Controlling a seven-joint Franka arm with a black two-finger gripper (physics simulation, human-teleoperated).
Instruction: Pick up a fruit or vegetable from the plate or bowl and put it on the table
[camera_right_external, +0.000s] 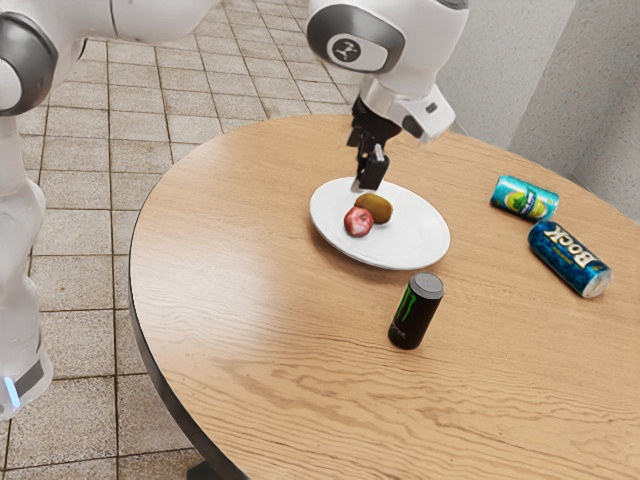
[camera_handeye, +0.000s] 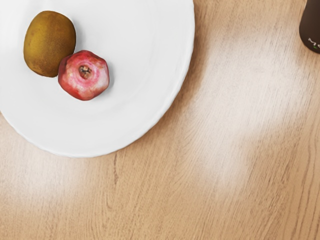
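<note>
"Where was the fruit from the gripper (camera_right_external: 369, 180)?"

"Below it. The kiwi (camera_right_external: 375, 208) and the pomegranate (camera_right_external: 358, 222) both lay on the white plate (camera_right_external: 415, 247). In the exterior view the kiwi sat just under the tips, and the pomegranate lower, more to that view's left."

"Straight down, then?"

"I wouldn't have sworn to it. From the wrist view (camera_handeye: 49, 44) the pair looked off to one side of the hand's aim, so I judged the move needed a sideways shift as well as a descent."

"And the kiwi's long axis?"

"It ran past the pomegranate, not into it; the pomegranate nestled by its flank, close to one end. A grip across the kiwi's short width could have nudged its neighbour."

"How did the arm (camera_right_external: 390, 35) stand?"

"It reached in high from the exterior view's left, hand pointing down above the plate."

"Gripper apart or together?"

"I couldn't tell. Both fruits were on the plate, though, and neither was on the bench (camera_right_external: 260, 300)."
</note>
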